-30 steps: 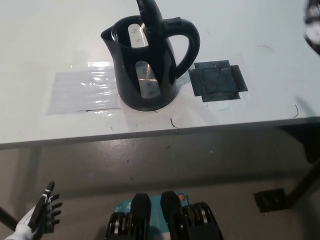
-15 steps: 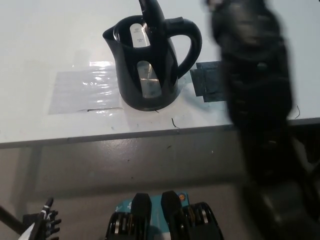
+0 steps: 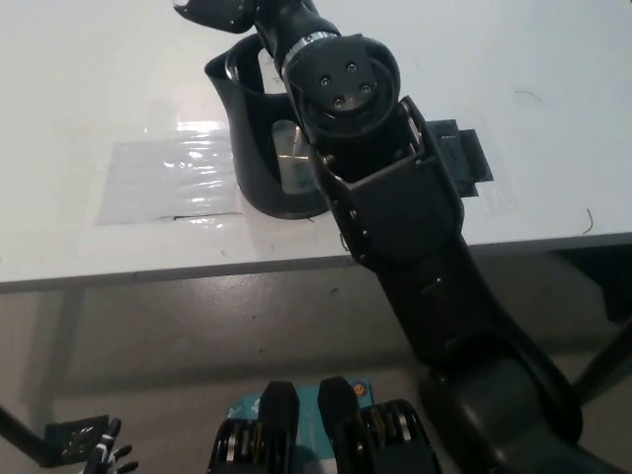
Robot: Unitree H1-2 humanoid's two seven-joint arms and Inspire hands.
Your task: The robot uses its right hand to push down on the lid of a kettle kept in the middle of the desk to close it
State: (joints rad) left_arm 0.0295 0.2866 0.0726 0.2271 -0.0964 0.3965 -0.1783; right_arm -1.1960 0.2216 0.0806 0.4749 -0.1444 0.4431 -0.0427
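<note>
The black kettle [image 3: 259, 148] stands in the middle of the white desk [image 3: 79, 79], its spout toward the left. My black right arm [image 3: 395, 207] reaches up from the bottom right and covers the kettle's handle, lid and right side. The right hand [image 3: 215, 12] is at the picture's top edge, above the kettle's rim; I cannot see whether it touches the lid. Only the tip of my white left hand [image 3: 111, 458] shows at the bottom left, below desk level, holding nothing.
A shiny clear sheet [image 3: 163, 183] lies on the desk left of the kettle. A dark taped patch [image 3: 466, 158] lies to its right, partly under my arm. The desk's front edge [image 3: 148, 272] crosses the picture. A black bracket [image 3: 69, 439] sits on the floor.
My right arm has swung in from the right and now reaches over the kettle, hiding its lid and handle. The left hand has sunk lower, almost out of view.
</note>
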